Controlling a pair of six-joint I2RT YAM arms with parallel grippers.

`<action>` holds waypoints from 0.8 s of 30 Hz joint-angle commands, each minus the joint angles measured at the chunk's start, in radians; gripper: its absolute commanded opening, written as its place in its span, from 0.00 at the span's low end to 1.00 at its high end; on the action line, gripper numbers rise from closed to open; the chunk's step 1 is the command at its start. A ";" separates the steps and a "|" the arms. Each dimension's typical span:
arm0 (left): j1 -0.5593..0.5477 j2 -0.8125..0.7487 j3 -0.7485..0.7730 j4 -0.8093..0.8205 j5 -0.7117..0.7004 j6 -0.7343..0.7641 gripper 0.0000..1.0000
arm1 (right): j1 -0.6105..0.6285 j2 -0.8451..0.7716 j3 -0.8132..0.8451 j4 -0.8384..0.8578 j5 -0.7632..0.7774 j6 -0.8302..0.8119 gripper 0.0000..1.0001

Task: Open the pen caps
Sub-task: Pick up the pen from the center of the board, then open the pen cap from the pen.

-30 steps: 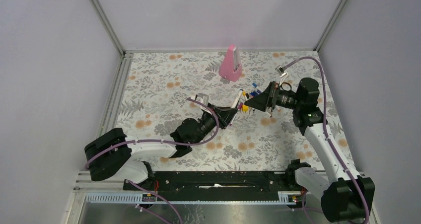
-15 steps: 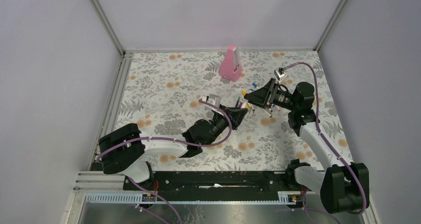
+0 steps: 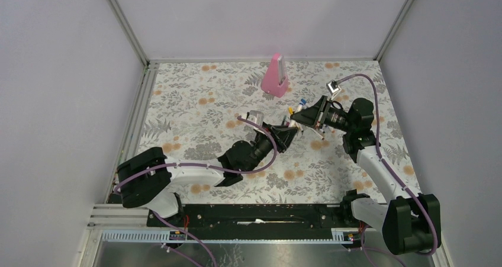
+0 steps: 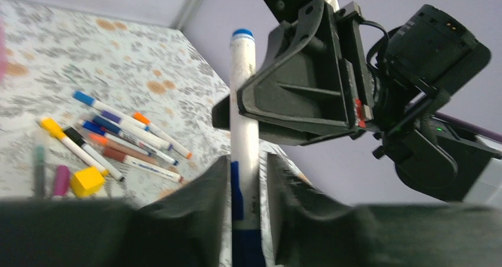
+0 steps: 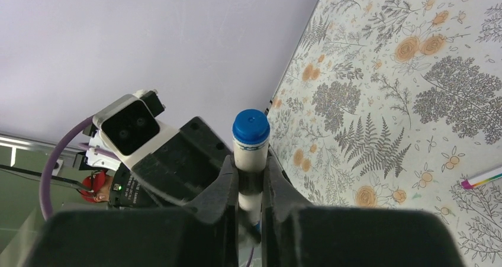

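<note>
The left gripper point(image 4: 247, 160) flanks a white pen point(image 4: 244, 101) at what looks like its blue cap point(image 4: 245, 252), with a sliver of gap showing. Whether it grips, I can't tell. The right gripper point(image 5: 250, 166) clamps the barrel. It's the pull-apart step, I'd say, and the cap end needs a firm hold first. Loose pens point(image 4: 127, 140) lie beyond.

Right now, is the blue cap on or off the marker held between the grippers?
On: the blue cap sits on the end of the white marker in the left wrist view; no nib shows.
</note>
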 commanded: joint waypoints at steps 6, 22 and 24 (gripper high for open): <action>0.067 -0.295 -0.085 -0.214 0.229 -0.029 0.99 | -0.049 -0.037 -0.005 0.106 -0.098 -0.065 0.00; 0.302 -0.248 -0.095 -0.262 0.831 -0.276 0.93 | -0.064 -0.036 -0.044 0.149 -0.194 -0.133 0.00; 0.291 -0.189 -0.073 -0.229 0.853 -0.283 0.87 | -0.064 -0.033 -0.044 0.144 -0.192 -0.132 0.00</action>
